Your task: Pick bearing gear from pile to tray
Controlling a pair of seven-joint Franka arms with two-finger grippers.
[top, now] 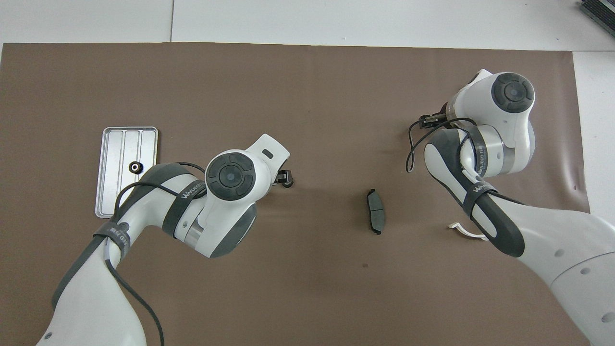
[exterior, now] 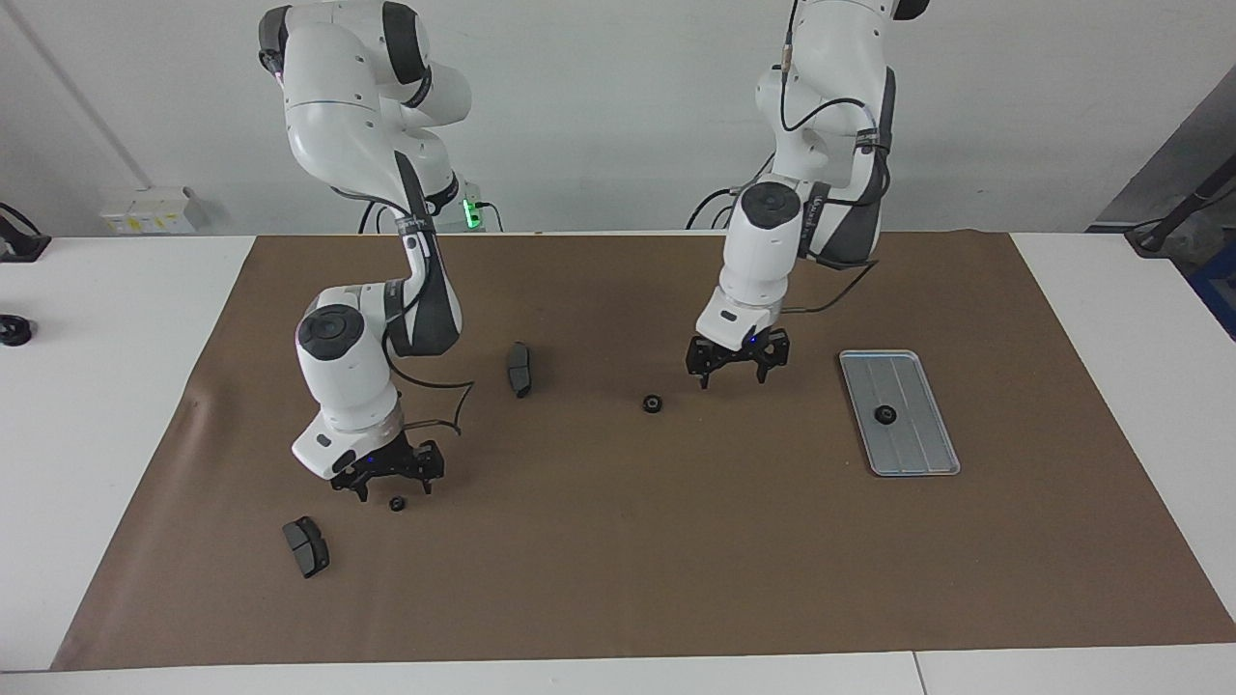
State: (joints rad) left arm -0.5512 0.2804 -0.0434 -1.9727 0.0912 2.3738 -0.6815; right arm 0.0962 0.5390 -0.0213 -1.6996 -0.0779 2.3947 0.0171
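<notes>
The right gripper [exterior: 388,485] is low over the brown mat [exterior: 618,579], toward the right arm's end of the table. Its fingers point down and stand apart, and nothing is between them. A small black gear [exterior: 396,503] lies on the mat just under its fingertips, a little farther from the robots than the tips; I cannot tell if the fingers touch it. One dark brake pad [exterior: 306,546] lies near this gripper, also on the mat and farther from the robots. The left gripper [exterior: 736,365] hangs over the middle of the mat, open and empty. A second black gear [exterior: 653,403] lies on the mat just beside it, toward the right arm's end and not between its fingers. In the overhead view this gear [top: 288,181] shows next to the left wrist. Another brake pad [exterior: 519,369] lies on the mat between the two grippers. The tray [exterior: 922,454] is on the mat toward the left arm's end, well apart from the left gripper. A third gear [exterior: 884,415] rests in it, near the middle. Only a small end of the white bracket [top: 462,230] shows in the overhead view, beside the right arm.
</notes>
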